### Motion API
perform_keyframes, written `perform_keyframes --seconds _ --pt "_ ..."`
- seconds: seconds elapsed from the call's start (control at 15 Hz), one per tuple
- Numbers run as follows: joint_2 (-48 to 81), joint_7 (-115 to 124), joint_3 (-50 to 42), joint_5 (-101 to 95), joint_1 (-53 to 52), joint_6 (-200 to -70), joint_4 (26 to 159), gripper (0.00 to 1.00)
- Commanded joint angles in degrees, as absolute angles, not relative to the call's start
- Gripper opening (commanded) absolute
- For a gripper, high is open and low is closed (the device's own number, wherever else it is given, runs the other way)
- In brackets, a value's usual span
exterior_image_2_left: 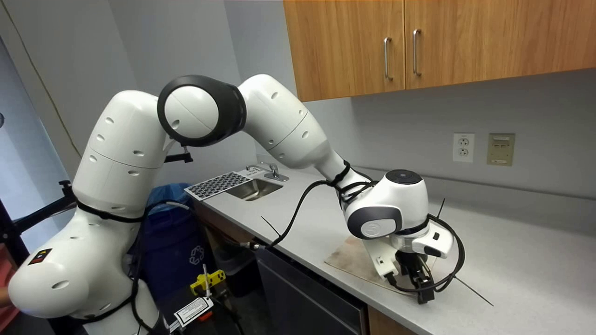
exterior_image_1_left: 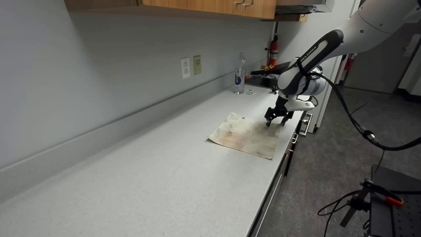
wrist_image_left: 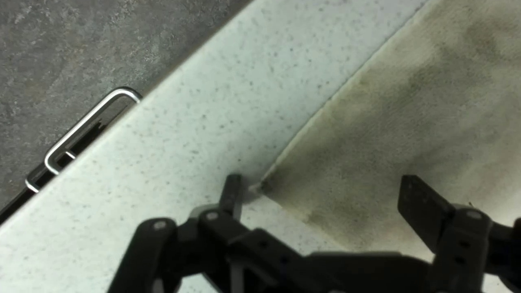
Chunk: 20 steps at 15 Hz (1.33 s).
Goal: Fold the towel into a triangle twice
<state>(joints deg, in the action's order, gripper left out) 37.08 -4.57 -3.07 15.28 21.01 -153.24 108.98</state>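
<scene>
The towel [exterior_image_1_left: 246, 138] is laid out on the pale surface [exterior_image_1_left: 148, 181], near its front edge, as a four-cornered sheet in which neither triangle fold can be made out. In an exterior view the gripper [exterior_image_1_left: 276, 123] is found at about 2 o'clock from the cloth's middle, and a clear bottle [exterior_image_1_left: 239, 77] at 12 o'clock, well apart.

In the wrist view the fingers [wrist_image_left: 425, 211] are held wide apart, with nothing pinched between them. One is placed over bare surface just beyond a corner [wrist_image_left: 270, 185] of the towel, the other over the cloth, so the corner is straddled rather than gripped. From it, one edge is led toward 1 o'clock and one toward 4 o'clock. Whether the cloth is touched by either fingertip cannot be told.

The step in hand is judged to be the pick-up of this corner for the first fold. Next, the fingers would have to be set low against the surface and brought together along the 9-to-3 line; since the tip is pointed toward 9 o'clock, some bunching of the thin cloth should be expected. The caught corner would then be raised and carried across to the opposite corner [exterior_image_1_left: 213, 138], at about 9 o'clock in an exterior view, and laid down there. The second triangle would be folded after that.
</scene>
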Motion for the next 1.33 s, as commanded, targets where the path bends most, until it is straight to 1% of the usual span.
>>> perform_keyframes --seconds 0.0,0.2,0.33,0.53,0.6,1.0,1.27 --pt "38.75 -6.02 -2.13 15.96 22.23 -152.49 106.14 0.68" --pt "38.78 -5.47 -2.93 15.15 21.69 -152.16 105.61 0.42" --pt "38.58 -5.77 -2.87 15.16 21.86 -152.11 105.49 0.28" --pt "38.41 -5.64 -2.97 15.15 21.84 -151.89 105.53 0.05" --pt "38.38 -5.67 -3.02 15.10 21.83 -151.86 105.52 0.01" --pt "35.33 -4.79 -5.32 11.63 20.02 -149.72 107.83 0.00" --pt "31.12 -5.46 -8.16 5.43 18.40 -143.61 110.40 0.00"
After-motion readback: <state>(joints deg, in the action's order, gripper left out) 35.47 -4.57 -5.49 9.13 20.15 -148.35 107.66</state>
